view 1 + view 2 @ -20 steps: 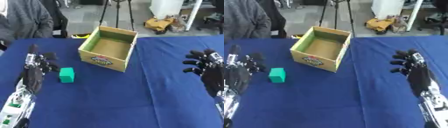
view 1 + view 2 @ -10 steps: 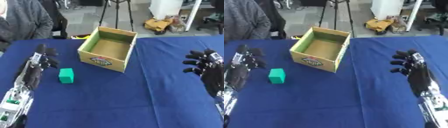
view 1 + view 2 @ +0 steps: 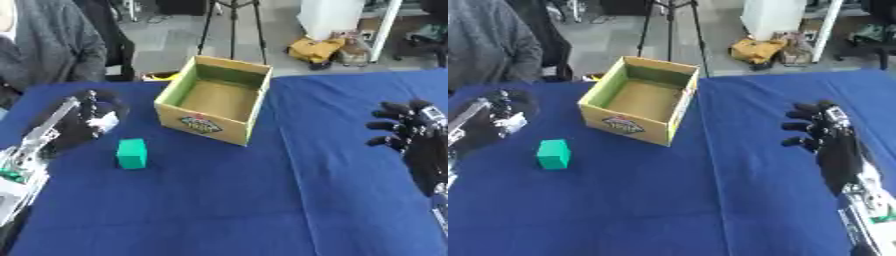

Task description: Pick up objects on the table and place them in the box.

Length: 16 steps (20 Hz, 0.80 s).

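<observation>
A small green block [image 3: 132,153] stands on the blue table [image 3: 262,200], left of centre. Behind it and to the right sits an open cardboard box [image 3: 215,98] with a green inside rim and nothing visible in it. My left hand [image 3: 86,125] hovers left of the block and slightly behind it, apart from it, its fingers relaxed and holding nothing. My right hand [image 3: 826,137] hangs over the right side of the table, far from both, with fingers loosely bent and empty.
A person in grey sits at the far left edge beyond the table. A tripod, a yellow object and a white bin stand on the floor behind.
My left hand has moved up and away from me, now sitting level with the block's far side. The right hand has stayed put.
</observation>
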### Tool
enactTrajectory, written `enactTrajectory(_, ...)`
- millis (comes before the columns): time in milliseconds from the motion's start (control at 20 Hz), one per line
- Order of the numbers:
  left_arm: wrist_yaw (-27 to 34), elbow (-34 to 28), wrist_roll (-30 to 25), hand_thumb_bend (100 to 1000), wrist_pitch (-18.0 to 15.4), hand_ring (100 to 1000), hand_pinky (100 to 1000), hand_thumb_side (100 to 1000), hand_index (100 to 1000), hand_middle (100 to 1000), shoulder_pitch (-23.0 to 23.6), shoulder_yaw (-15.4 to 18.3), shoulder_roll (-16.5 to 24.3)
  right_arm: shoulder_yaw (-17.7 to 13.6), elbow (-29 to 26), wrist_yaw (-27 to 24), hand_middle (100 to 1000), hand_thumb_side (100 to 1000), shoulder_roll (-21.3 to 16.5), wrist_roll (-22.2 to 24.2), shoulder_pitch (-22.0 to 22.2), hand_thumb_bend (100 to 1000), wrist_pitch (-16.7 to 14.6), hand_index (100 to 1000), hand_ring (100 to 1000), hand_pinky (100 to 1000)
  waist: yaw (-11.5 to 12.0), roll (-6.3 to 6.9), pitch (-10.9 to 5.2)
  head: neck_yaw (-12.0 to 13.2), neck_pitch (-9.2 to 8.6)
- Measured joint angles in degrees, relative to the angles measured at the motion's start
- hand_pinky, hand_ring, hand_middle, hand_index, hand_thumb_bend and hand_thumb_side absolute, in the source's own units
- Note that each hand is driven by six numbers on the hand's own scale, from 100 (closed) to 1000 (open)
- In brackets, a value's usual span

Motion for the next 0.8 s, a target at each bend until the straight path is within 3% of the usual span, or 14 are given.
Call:
enactTrajectory(200,-3.60,5.39,-3.62,468,0.83,722,691,394,817,730,-4.30,-5.85,5.68,0.35,0.00,0.00,721,1000,0.00,0.29,0.00,100,0.06,834,721,563,-0.65,0.11,-0.09,0.48,0.00)
enactTrajectory(450,-8.10,11.81,-8.13,426,-2.19,736,704,334,814,725,-10.24,-12.40,11.71,0.68,0.01,0.00,721,1000,0.00,0.62,-0.06,100,0.15,834,721,563,-1.20,0.00,-0.07,0.98,0.00)
enactTrajectory(800,-14.76,18.15,-14.80,433,-8.64,745,718,301,813,724,-15.92,-14.02,11.83,0.69,0.01,0.00,721,1000,0.00,0.76,-0.07,100,0.25,834,721,563,-1.25,0.03,-0.07,1.09,-0.01)
